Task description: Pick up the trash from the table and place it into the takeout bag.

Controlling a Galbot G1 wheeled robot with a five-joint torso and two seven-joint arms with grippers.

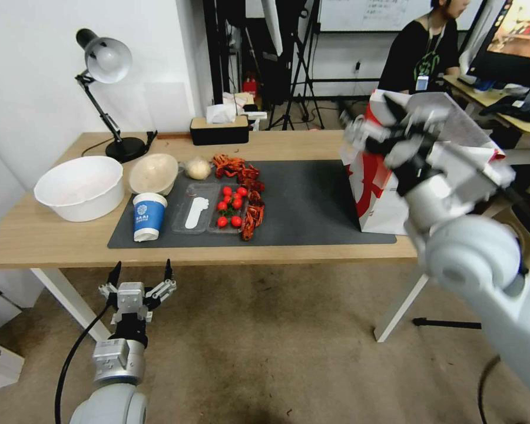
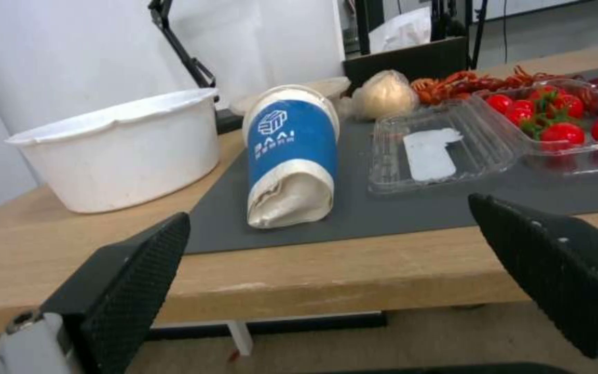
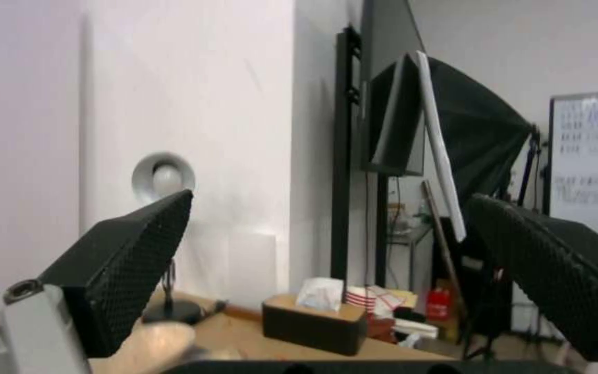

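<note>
Over the takeout bag (image 1: 376, 194) at the right end of the dark grey mat (image 1: 312, 200), the right gripper (image 1: 388, 138) is held high, level with the bag's open mouth. Its black pads are seen spread wide in the right wrist view, with nothing between them. Whether anything already lies inside the bag cannot be told; its inside is hidden.

Below the near edge of the table (image 1: 53, 241), the left gripper (image 1: 140, 277) is poised, jaws parted and empty, and aimed at the blue paper cup (image 1: 148, 217). From the left wrist view that cup (image 2: 288, 156) is shown lying on its side on the mat, crumpled at its near end, well short of the pads (image 2: 133, 270).

Plenty of trash is judged to be left. Behind the cup, the shallow beige bowl (image 1: 153, 173) sits open side up at the mat's far left corner, with the pale wrapped ball (image 1: 198, 169) just beside it. A clear plastic clamshell (image 1: 195, 208) lies open next to the cup, its other half filled with cherry tomatoes (image 1: 231, 206), and red crayfish (image 1: 248, 194) are strewn along its right side and behind it. A large white basin (image 1: 80, 187) sits off the mat at the left, with a desk lamp (image 1: 107, 94) and a tissue box (image 1: 219, 128) at the back.

The job is reckoned unfinished, several pieces on the mat are yet to be bagged, and the blue cup looks the nearest candidate for the left arm.
</note>
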